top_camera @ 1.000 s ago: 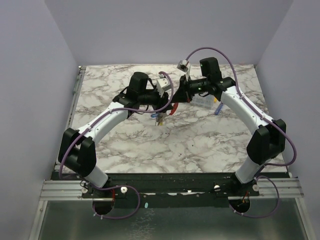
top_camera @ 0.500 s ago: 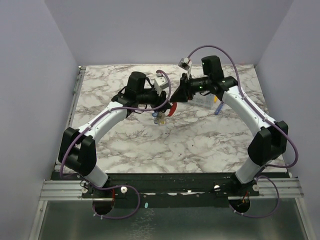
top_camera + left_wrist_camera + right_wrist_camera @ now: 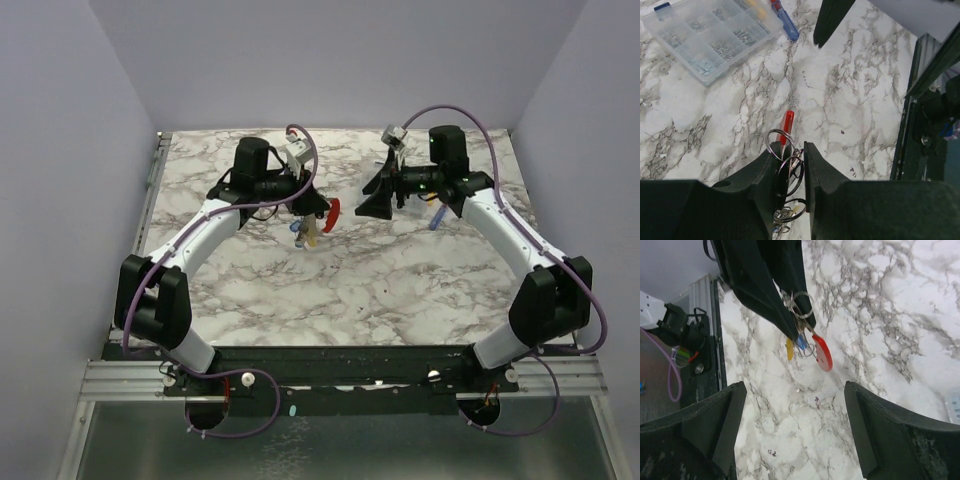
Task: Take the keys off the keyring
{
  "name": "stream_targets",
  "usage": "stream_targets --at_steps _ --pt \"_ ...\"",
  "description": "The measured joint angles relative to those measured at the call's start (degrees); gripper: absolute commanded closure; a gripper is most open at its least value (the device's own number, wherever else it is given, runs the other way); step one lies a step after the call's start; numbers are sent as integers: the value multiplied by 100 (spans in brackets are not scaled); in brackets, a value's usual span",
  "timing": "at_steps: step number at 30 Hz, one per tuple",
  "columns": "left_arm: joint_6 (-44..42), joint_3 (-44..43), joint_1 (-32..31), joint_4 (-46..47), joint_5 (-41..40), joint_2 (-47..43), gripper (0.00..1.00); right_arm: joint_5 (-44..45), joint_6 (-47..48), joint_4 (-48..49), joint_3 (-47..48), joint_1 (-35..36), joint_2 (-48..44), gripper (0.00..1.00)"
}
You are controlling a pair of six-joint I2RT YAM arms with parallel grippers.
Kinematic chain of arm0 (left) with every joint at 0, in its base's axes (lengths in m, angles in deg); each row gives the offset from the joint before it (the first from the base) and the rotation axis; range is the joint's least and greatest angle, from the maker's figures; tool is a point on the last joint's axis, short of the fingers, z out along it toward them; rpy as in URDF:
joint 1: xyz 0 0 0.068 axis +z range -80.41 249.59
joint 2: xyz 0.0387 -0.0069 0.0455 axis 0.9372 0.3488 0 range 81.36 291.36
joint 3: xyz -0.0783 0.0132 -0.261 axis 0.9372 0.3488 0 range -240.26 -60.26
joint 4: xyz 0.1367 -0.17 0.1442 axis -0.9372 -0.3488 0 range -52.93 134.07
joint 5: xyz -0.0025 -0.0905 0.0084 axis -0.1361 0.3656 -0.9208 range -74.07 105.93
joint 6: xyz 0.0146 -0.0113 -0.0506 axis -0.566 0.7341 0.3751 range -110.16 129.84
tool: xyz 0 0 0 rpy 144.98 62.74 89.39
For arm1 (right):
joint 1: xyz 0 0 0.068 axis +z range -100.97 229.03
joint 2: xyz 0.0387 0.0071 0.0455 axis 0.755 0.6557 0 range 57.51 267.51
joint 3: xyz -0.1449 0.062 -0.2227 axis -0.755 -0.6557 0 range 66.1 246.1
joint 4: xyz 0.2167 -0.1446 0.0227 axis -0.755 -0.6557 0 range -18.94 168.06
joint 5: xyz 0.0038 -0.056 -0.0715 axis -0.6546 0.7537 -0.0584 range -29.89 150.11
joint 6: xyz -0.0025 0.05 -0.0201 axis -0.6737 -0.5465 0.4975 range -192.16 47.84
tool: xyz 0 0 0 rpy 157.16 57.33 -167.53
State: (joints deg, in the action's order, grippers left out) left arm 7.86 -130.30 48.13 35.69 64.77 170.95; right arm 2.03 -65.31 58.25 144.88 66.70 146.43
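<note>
From above: over the marbled table (image 3: 400, 290), the left gripper (image 3: 308, 212) pinches a keyring. The keys (image 3: 305, 233) and a red tag (image 3: 332, 210) dangle below its tips. The right gripper (image 3: 368, 200) stands near, jaws spread wide and empty. It faces the bunch, which lies to its left.

Left wrist view: the left gripper (image 3: 790, 150) is narrowed onto the wire loops of the keyring (image 3: 785, 160), with the red tag (image 3: 786, 127) poking out ahead. A clear parts box (image 3: 710, 37) and a blue-handled screwdriver (image 3: 787, 22) lie beyond.

Right wrist view: the right gripper (image 3: 795, 387) gapes wide. Straight ahead, clear of its fingers, the keys (image 3: 797, 342) hang from the left gripper (image 3: 796, 315). The bunch runs lengthwise along those fingers. The free right arm looks best placed to reach in.
</note>
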Motion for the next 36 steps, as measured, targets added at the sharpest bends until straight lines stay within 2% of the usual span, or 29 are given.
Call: stream_targets --at_steps 5,8,11,14,18,21,24,26,28,29,30,33,35,36 --pt "597 -9 103 225 435 -2 100 -258 203 581 -656 26 101 10" --pt "1126 -9 103 553 643 -17 100 -479 -85 1504 -1099 37 127 12" --pt "2052 103 127 1495 852 -70 100 -632 -634 2599 -1504 81 205 14" --pt "3484 540 247 3209 1003 -164 100 -734 -1574 4297 -2120 149 343 19" --pt "4763 780 389 4577 1054 -162 100 -750 -2848 6511 -2691 378 732 32" --pt "5261 785 431 5163 1071 -162 100 -743 -3399 7418 -2699 564 885 41" --pt "5608 835 437 5567 1071 -162 100 -743 -3847 8214 -2688 656 890 56" --pt "5759 905 446 5740 1071 -162 100 -737 -4063 8550 -2686 688 890 73" --pt "5875 977 455 5855 1071 -162 100 -723 -4262 8804 -2684 686 890 95" --pt "5925 1012 463 5899 1071 -162 100 -717 -4336 8878 -2677 686 890 99" --pt "5993 1036 476 5949 1078 -162 91 -710 -4413 8900 -2669 686 887 99" --pt "6061 1054 531 6054 1106 -166 42 -710 -4472 8754 -2653 675 872 100" --pt "6089 1071 660 6092 1139 -166 24 -713 -4330 8327 -2568 669 807 100" --pt "6102 1073 817 6129 1158 -164 12 -758 -4122 7868 -2472 664 758 99"
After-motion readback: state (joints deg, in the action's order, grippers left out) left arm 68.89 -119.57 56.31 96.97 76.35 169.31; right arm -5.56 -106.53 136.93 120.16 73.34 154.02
